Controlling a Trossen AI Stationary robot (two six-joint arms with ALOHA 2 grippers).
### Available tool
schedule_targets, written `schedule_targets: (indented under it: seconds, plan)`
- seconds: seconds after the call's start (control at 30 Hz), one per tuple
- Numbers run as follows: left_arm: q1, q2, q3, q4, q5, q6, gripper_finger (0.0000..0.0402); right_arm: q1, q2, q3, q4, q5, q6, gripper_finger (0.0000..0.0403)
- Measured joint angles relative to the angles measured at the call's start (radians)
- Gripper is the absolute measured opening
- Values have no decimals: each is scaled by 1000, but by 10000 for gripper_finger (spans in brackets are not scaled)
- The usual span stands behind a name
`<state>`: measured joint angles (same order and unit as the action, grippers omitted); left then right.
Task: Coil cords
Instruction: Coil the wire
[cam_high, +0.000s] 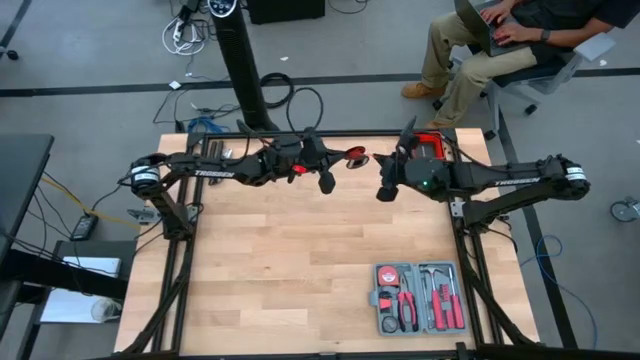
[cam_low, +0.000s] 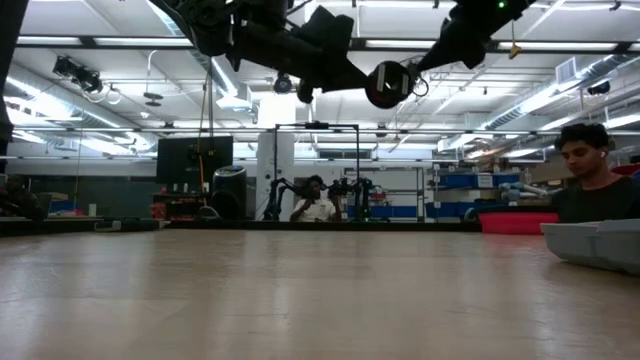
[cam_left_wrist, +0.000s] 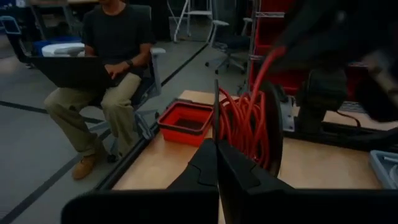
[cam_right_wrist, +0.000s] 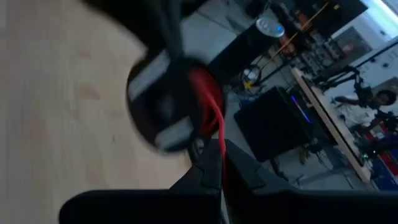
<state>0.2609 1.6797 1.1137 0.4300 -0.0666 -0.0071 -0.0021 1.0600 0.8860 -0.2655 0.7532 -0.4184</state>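
Observation:
The red cord (cam_left_wrist: 244, 122) is wound in many turns on a dark spool (cam_high: 355, 157) that hangs high above the table's far middle; in the low view the spool (cam_low: 388, 84) shows well clear of the tabletop. My left gripper (cam_left_wrist: 216, 148) reaches in from the left and is shut at the spool. My right gripper (cam_right_wrist: 217, 155), coming from the right, is shut just right of the spool (cam_right_wrist: 163, 102) in the high view, with a strand of cord running into it. That gripper (cam_high: 385, 189) sits slightly nearer the table's front than the spool. My left gripper pinches a thin dark plate (cam_left_wrist: 216, 115), seen edge-on, between its two fingers; it looks like one flange of the spool, beside the cord windings. The fingers come at it about level from the table's left. The spool hangs clear of the table. My right gripper pinches a single strand of the red cord (cam_right_wrist: 216, 127) between its shut fingers, a short way from the windings. The fingers point toward the spool, slanting slightly down from the table's right. The strand runs in a short curve from spool to fingers.
A grey tool case (cam_high: 420, 298) with red-handled tools lies near the front right edge. A red bin (cam_high: 430, 145) stands at the far right. A person with a laptop (cam_high: 500, 35) sits beyond the far edge. The middle of the table (cam_high: 300, 260) is bare wood.

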Motion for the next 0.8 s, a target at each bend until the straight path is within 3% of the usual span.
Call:
schedule_targets:
  seconds: [0.17, 0.5, 0.8]
  plan:
    - [1, -22, 0, 12, 11, -4, 0, 0, 13, 0, -70, -21, 47, 0]
    - [-7, -29, 0, 51, 68, -53, 0, 0, 77, -2, -39, -41, 51, 0]
    - [-7, -28, 0, 14, 86, -39, 0, 22, 13, -2, -53, 8, 57, 0]
